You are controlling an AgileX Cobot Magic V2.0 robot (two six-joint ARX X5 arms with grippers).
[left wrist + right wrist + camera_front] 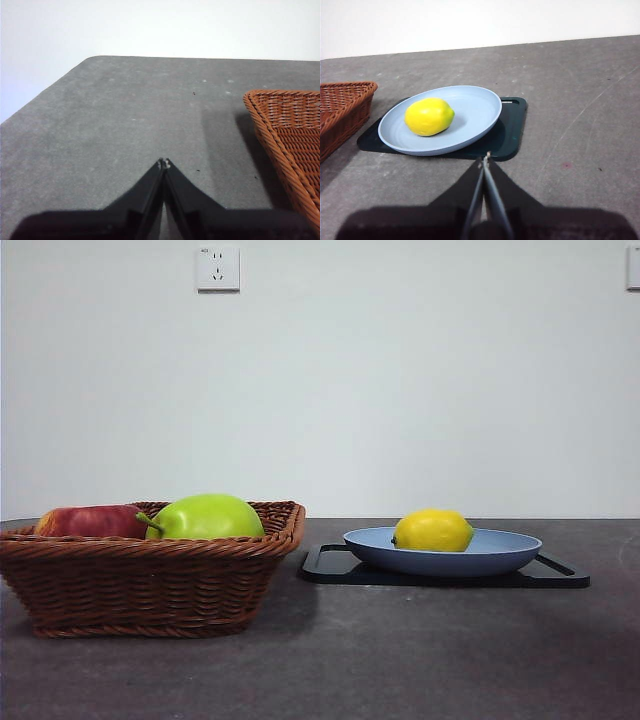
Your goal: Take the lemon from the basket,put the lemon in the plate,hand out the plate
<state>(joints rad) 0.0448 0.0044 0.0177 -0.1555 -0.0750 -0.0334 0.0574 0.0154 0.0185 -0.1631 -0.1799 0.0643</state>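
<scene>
The yellow lemon (432, 530) (429, 116) lies in the light blue plate (500, 552) (475, 107), toward the side nearer the basket. The plate rests on a flat black tray (560, 578) (512, 125). The brown wicker basket (150, 580) (340, 107) (290, 135) stands at the left of the front view. My right gripper (485, 158) is shut and empty, a short way back from the plate's near rim. My left gripper (163, 162) is shut and empty over bare table beside the basket. Neither arm shows in the front view.
In the basket lie a yellow-green stemmed fruit (205, 516) and a red fruit (90, 521). A white wall with a socket (218, 268) stands behind the dark grey table (420, 660).
</scene>
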